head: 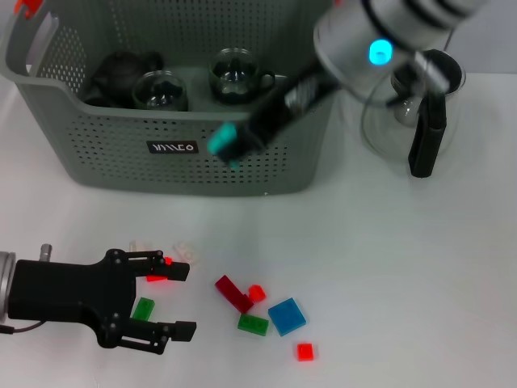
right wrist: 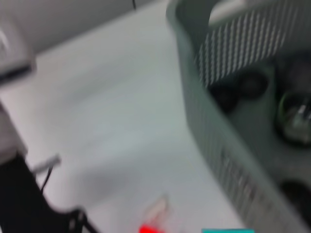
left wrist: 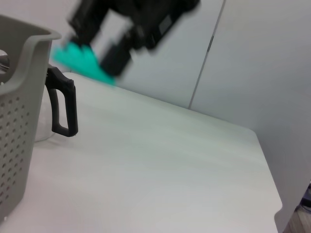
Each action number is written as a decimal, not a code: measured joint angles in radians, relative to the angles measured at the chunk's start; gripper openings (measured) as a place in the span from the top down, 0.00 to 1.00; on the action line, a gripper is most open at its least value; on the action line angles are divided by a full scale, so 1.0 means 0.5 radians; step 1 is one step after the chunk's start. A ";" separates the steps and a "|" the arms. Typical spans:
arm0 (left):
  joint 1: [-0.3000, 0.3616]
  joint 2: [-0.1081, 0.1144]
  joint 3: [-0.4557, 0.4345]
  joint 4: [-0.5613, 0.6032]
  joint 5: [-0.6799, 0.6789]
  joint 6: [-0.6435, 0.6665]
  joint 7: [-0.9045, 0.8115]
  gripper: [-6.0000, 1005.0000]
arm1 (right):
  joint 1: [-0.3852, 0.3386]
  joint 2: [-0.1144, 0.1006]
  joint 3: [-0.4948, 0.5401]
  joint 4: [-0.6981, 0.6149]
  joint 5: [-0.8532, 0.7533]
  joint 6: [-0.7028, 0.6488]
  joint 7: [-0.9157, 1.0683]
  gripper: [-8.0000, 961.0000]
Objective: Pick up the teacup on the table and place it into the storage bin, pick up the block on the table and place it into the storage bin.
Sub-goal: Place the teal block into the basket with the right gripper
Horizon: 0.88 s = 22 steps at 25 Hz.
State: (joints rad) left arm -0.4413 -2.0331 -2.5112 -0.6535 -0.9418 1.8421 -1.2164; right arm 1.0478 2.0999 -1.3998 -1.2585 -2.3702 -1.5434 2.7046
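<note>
White tabletop, plain pale wall panels behind. Storage bin sits at the far left of the table, black label facing the robot, orange clip at its handle corner. Two glass teacups and a dark teapot already lie inside it, so the teacup half of the task looks done. I see no cup left on the table.

Right gripper comes in from the upper right and hangs above the bin's front wall. It's clamped on a teal block. Reads as mid-carry: the block is over the front wall near the rim, not clearly over the opening yet, so releasing now would risk dropping it outside. The left wrist view shows the same teal block in that gripper, blurred.

Left gripper is low over the near-left table, jaws spread wide, empty. A small green block lies between its fingers and a red block is beside the upper finger. Probably staged for the next pick, though I can't tell which one it's targeting.

More blocks lie scattered near centre: dark red bar, small red cube, green flat, blue square, another red cube. All loose, well apart from the bin.

Glass pitcher with black handle stands right of the bin, partly hidden by the right arm. It's close to the arm's path, so a wide swing could clip it.
</note>
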 joint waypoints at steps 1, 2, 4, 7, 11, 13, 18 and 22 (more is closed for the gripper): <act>0.000 0.000 0.000 0.000 0.000 0.000 0.000 0.14 | 0.021 0.000 0.057 -0.003 0.000 0.006 -0.019 0.55; 0.000 0.000 -0.002 0.000 0.000 -0.001 0.000 0.14 | 0.036 0.000 0.105 -0.003 -0.001 0.023 -0.049 0.55; -0.001 -0.001 -0.006 0.000 0.000 -0.004 0.000 0.14 | 0.056 0.000 0.184 0.003 -0.002 0.078 -0.105 0.55; -0.002 -0.001 -0.009 0.000 -0.001 -0.006 0.000 0.14 | 0.074 0.000 0.226 0.039 -0.014 0.235 -0.169 0.55; -0.008 -0.002 -0.009 0.000 -0.004 -0.012 0.000 0.14 | 0.136 -0.003 0.227 0.210 -0.101 0.509 -0.221 0.55; -0.008 -0.002 -0.009 0.000 -0.010 -0.011 0.003 0.14 | 0.198 -0.005 0.228 0.367 -0.153 0.641 -0.248 0.55; -0.007 -0.002 -0.012 0.000 -0.016 -0.015 0.019 0.14 | 0.413 -0.010 0.232 0.864 -0.341 0.984 -0.286 0.55; -0.013 -0.002 -0.013 0.000 -0.017 -0.027 0.023 0.14 | 0.522 0.003 0.185 1.141 -0.431 1.263 -0.313 0.55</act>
State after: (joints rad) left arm -0.4479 -2.0340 -2.5176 -0.6535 -0.9504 1.8288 -1.2050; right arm 1.3089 2.1016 -1.3074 -0.6880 -2.5858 -0.9117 2.5482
